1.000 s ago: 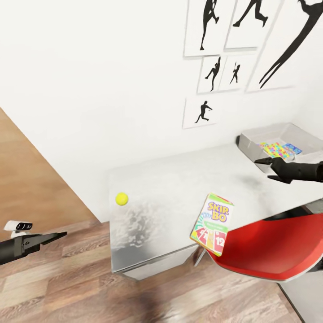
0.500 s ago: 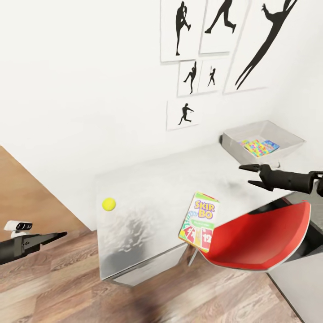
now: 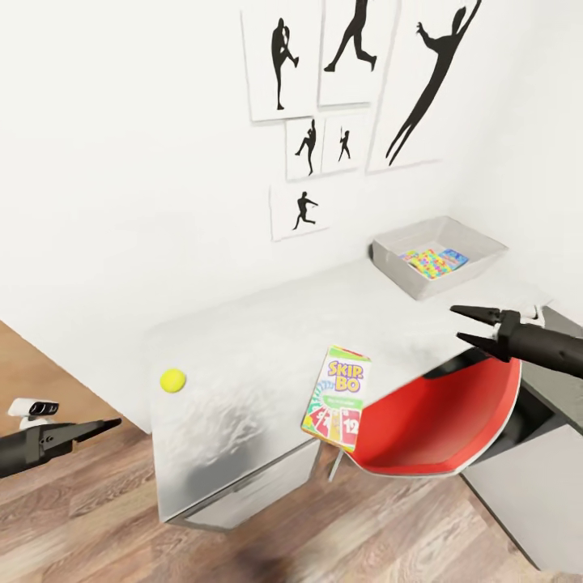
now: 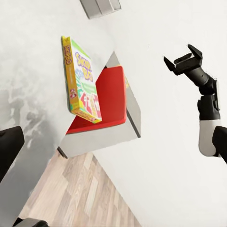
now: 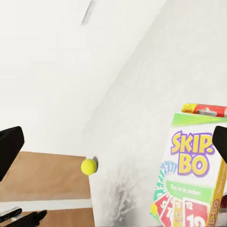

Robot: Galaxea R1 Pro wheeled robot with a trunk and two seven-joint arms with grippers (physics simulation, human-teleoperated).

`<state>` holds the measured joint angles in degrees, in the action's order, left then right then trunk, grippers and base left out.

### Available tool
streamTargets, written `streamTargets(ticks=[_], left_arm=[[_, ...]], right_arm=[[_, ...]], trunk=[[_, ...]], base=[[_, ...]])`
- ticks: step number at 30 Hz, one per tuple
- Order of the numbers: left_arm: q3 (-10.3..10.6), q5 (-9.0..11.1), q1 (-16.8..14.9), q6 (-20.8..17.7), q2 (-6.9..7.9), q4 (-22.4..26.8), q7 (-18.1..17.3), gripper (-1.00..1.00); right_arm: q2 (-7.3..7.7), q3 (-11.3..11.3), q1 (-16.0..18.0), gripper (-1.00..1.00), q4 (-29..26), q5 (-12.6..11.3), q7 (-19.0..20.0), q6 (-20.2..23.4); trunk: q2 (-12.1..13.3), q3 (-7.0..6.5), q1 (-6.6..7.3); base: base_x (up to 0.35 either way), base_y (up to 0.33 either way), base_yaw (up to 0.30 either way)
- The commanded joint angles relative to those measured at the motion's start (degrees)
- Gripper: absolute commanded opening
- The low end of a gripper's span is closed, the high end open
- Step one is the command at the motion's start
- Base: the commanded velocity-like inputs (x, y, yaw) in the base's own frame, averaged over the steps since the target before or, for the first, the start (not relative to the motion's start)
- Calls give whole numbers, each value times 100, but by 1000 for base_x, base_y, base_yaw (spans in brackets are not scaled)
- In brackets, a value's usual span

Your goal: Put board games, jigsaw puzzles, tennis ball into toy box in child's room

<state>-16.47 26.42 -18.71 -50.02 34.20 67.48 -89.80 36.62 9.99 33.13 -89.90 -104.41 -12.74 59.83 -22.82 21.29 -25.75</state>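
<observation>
A white-walled room with a wood-plank floor (image 3: 97, 502) holds a pale grey table (image 3: 243, 364) under black silhouette posters (image 3: 340, 97). Nearest, the left gripper (image 3: 101, 426) hangs over the floor, off the table's end, its fingers standing wide apart. The ball (image 3: 172, 380) lies just beyond it, near the table's corner, well apart from it. A red chair (image 3: 437, 421) is tucked under the front edge. The game box (image 3: 336, 397) lies flat at that edge, partly overhanging, beside the chair; it reads "SKIP-BO", with "12" on a red card below. The right gripper (image 3: 470, 324) hovers above the table beyond the chair, jaws spread wide and holding nothing, between the box and the bin, touching neither. Farthest, by the wall, the grey bin (image 3: 405, 275) holds a mosaic puzzle (image 3: 429, 262) and a blue box (image 3: 454, 259) beside it.
</observation>
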Motion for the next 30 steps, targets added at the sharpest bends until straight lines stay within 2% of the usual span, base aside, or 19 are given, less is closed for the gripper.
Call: streamTargets(ticks=[1, 5, 6, 9, 13, 17, 23, 28, 30], left_arm=[[1, 0, -1, -61, 2, 2, -20, 100], [2, 0, -1, -61, 4, 2, -20, 100], [3, -1, -1, -61, 2, 2, -20, 100], [3, -2, -1, -61, 0, 2, -20, 100], [3, -4, -1, -61, -1, 2, -20, 100], [3, -5, -1, -61, -1, 2, -20, 100], [3, -6, -1, -61, -1, 2, -20, 100], [3, -6, -1, -61, -1, 2, -20, 100], [3, -6, -1, -61, -1, 2, -20, 100]], right_arm=[[-1, 67, -59, 100, -22, -59, 50, 17], [-4, 264, -280, 100, -67, -67, 524, 17], [-4, 340, -368, 100, -78, -65, 749, 17], [-1, 450, -463, 100, -88, -60, 1037, 17], [5, 647, -543, 100, -95, -56, 1311, 17], [11, 801, -641, 100, -97, -54, 1396, 17], [18, 1302, -995, 100, -98, -64, 1520, 17], [29, 1792, -1426, 100, -95, -35, 1934, 17], [33, 1890, -1509, 100, -93, -23, 2021, 17]], trunk=[[-10, 2, -4], [-10, -28, -4], [-10, -35, -4], [-10, -57, -4], [-10, -87, -4], [-10, -116, -4], [-10, -160, -4], [-10, -197, -4], [-10, -212, -4]], base=[[0, 0, -196], [0, 0, -196], [0, 0, -192], [0, 0, -190], [0, 0, -188], [0, 0, -187], [0, 0, -187], [0, 0, -193], [0, 0, -196]])
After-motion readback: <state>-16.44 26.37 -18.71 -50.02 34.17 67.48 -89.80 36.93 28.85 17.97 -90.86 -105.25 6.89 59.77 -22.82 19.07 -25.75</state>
